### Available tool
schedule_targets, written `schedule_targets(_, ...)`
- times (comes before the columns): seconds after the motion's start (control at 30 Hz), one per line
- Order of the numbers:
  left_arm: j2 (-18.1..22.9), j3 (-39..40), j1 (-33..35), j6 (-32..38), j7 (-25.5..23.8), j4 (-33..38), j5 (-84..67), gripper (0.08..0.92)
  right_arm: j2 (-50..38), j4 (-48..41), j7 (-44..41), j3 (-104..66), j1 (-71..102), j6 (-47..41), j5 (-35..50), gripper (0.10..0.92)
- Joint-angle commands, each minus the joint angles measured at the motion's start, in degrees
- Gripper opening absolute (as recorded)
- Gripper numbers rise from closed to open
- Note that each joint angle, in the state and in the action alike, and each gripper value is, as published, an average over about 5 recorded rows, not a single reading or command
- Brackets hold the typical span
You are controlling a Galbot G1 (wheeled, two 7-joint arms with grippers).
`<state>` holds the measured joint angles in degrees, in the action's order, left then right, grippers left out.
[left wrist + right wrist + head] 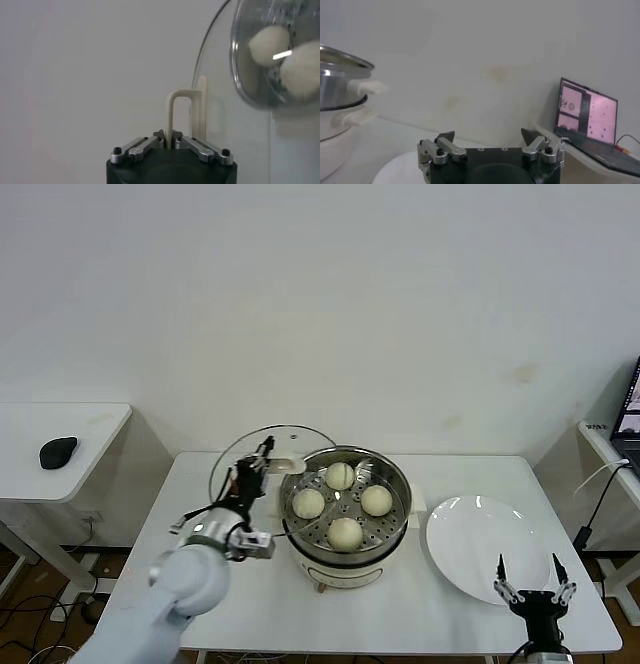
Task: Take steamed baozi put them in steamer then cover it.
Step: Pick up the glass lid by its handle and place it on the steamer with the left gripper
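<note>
Left claw (262, 457) clamped on cover (243, 460) by its cream handle (182, 114); glass disc held roughly level, just left of steamer (345, 509), touching or near its rim, can't tell. Judgement: lid in transit, kept roughly level before lowering onto pot.

Steamer open on table (450, 604), four steamed baozi (345, 533) on perforated tray.

White plate (480, 539) right of steamer, nothing on it.

Right claw (535, 587) jaws wide open, holding nothing, parked at plate's near edge.
</note>
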<state>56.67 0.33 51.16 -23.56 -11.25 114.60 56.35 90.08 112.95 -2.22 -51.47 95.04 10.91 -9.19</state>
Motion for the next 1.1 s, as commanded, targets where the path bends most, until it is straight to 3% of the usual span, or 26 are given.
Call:
schedule_targets(0.03,12.8,10.8,-8.2,-3.4,-4.6,-7.3,11.9,0.152,0.5,-0.7,0.7,0.9,-0.5,0.3,-2.6,0.823)
schedule_targets(0.2,17.6,10.6,-7.8,-3.6,-5.7,-9.8,15.2,0.152,0.5,-0.9,0.7,0.9,-0.8,0.2,-2.5,0.823)
schedule_targets(0.43,21.1,10.3,-7.9,-3.7,-6.4,-12.5,17.8,0.152,0.5,-2.1,0.6,0.7,-1.4,0.4,-2.5,0.823)
schedule_targets(1.1,23.1,8.7,-4.4,-3.1,-6.4,-13.9,20.5,0.152,0.4,-3.1,0.6,0.7,-1.6,0.9,-2.6,0.823)
